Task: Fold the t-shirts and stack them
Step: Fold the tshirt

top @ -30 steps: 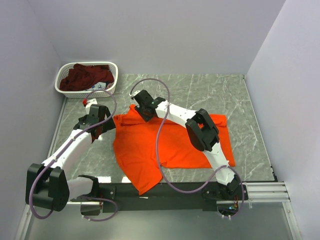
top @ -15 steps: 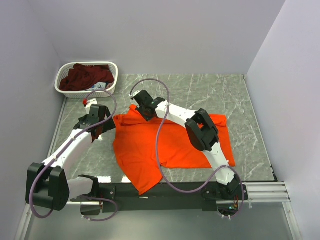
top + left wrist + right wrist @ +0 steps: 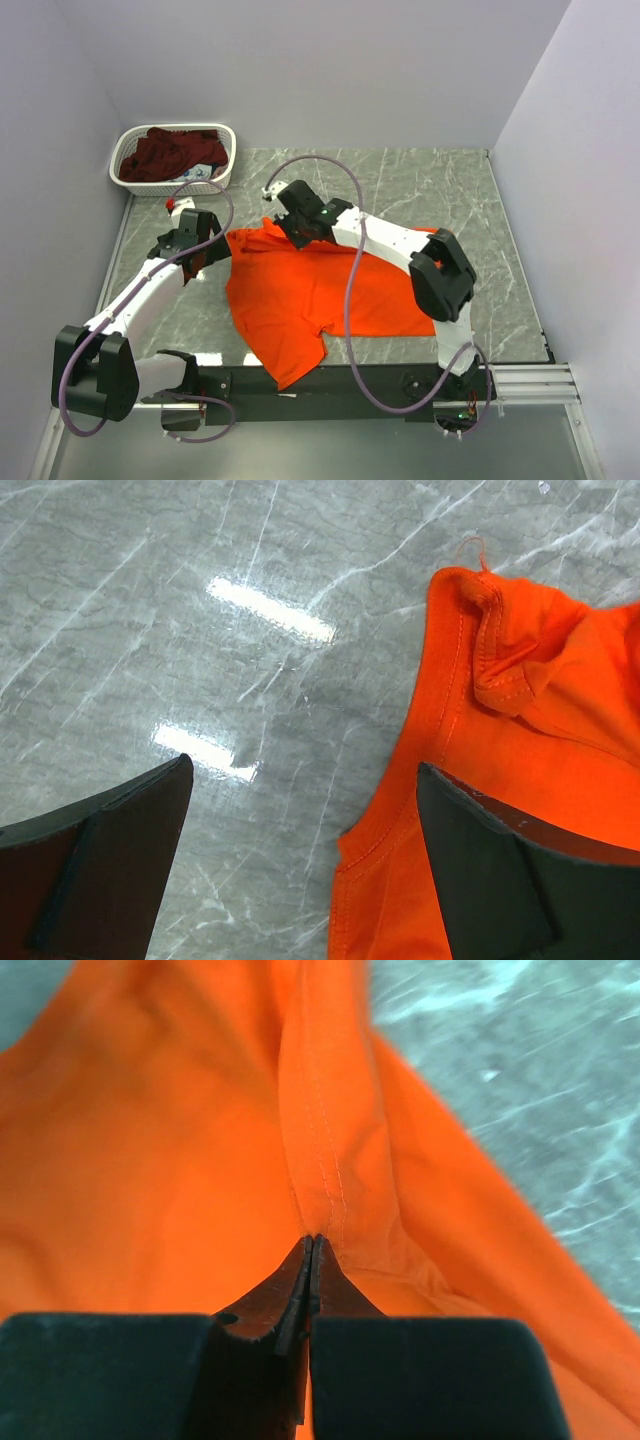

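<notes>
An orange t-shirt (image 3: 320, 290) lies spread and rumpled on the marble table (image 3: 420, 190). My right gripper (image 3: 291, 236) is at its far edge, shut on a stitched fold of the orange cloth (image 3: 320, 1140); the right gripper's (image 3: 312, 1242) jaws meet with the hem pinched at their tips. My left gripper (image 3: 213, 258) hovers over the shirt's left edge, open. In the left wrist view the left gripper (image 3: 302, 768) straddles the orange hem (image 3: 400, 820), with bare table under its left finger. A maroon t-shirt (image 3: 165, 152) lies bunched in the basket.
The white lattice basket (image 3: 190, 182) stands at the table's far left corner, beside the left wall. Walls close in the table at the back and on both sides. The shirt's near corner (image 3: 285, 372) hangs over the front edge by the arms' bases.
My right gripper has shut on the shirt's far hem, and its elbow has swung right. The orange cloth has shifted and bunched a little. The left arm has stayed put.
</notes>
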`<state>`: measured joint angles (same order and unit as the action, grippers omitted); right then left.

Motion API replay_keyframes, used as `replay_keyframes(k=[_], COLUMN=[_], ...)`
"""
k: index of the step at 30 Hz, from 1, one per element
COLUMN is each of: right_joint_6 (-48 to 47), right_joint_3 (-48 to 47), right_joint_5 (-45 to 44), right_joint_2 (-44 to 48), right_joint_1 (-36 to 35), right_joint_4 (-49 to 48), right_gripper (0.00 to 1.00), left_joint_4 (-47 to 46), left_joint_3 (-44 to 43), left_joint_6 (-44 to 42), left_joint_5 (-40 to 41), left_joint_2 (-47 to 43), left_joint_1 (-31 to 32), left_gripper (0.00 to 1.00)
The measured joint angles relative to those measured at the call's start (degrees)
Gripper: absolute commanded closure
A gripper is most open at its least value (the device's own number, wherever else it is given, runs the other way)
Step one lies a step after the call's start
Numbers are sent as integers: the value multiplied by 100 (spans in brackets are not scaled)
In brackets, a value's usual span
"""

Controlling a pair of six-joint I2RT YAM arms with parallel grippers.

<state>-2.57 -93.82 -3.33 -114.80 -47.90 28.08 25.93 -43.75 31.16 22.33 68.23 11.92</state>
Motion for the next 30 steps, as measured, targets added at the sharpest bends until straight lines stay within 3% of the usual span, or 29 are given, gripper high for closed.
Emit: replay_keyframes(k=[8, 16, 25, 30], right_joint_6=[-11, 17, 219, 361], right_joint_3=[1198, 1906, 1976, 2076], right_joint_5=[732, 1036, 1027, 1049], right_joint_2=[713, 745, 787, 852], right_joint_1=[-278, -431, -424, -385], right_joint_4=[-260, -365, -667, -855], right_gripper=[100, 100, 100, 100], left_joint_4=[0, -44, -581, -1130], left_joint_3=[0, 0, 48, 44], left_joint_6=[0, -24, 90, 411], left_joint_5=[-4, -197, -1558, -2216], left_joint_2=[0, 0, -179, -2], left_joint_1=[0, -4, 0, 304], left_gripper=[1, 1, 0, 1])
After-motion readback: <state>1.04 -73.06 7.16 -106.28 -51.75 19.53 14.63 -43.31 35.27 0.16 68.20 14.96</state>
